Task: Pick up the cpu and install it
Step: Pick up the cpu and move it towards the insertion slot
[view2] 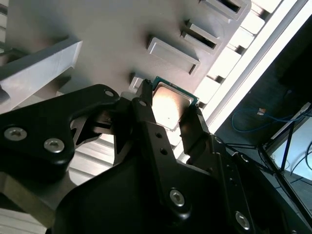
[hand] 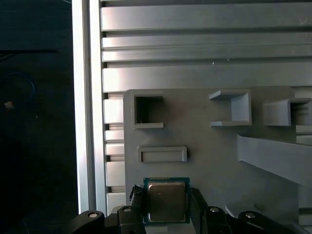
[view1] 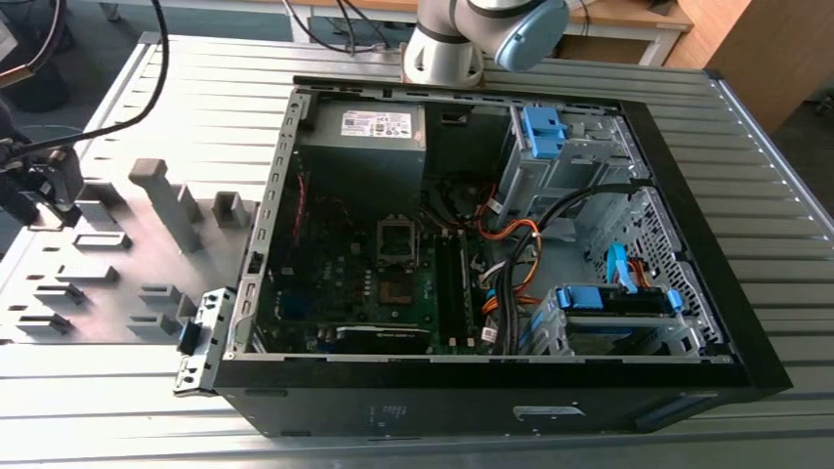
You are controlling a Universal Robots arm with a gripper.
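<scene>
Black two-finger pincer (view2: 169, 116): closed on the cpu, one finger (view2: 146, 114) against each of two opposite edges. Both wrist views agree.

The cpu (view2: 170, 103) is a small flat square chip with a dull silver-grey metal top and a thin green board edge. It sits between the fingertips over the flat grey plastic fixture plate (hand: 209, 161). The first wrist view shows the cpu (hand: 165, 201) level and square to the plate's edge. I cannot tell whether it rests on the plate or is just clear of it.

On the plate near the chip there is a shallow raised rectangular frame (hand: 163, 154), and beyond it a square open pocket (hand: 148, 111). Further pockets and a slanted grey block stand further along the plate.

Exterior view: the fixture plate (view1: 131, 264) lies on the ribbed aluminium tabletop (view1: 195, 93). It is just beside the open black PC case (view1: 521, 401), on the exterior view's left of it. The case lies on its side with the green motherboard (view1: 339, 283) exposed and orange cables (view1: 511, 234) across the middle. The grey arm base (view1: 443, 54) stands on the tabletop behind the case.
</scene>
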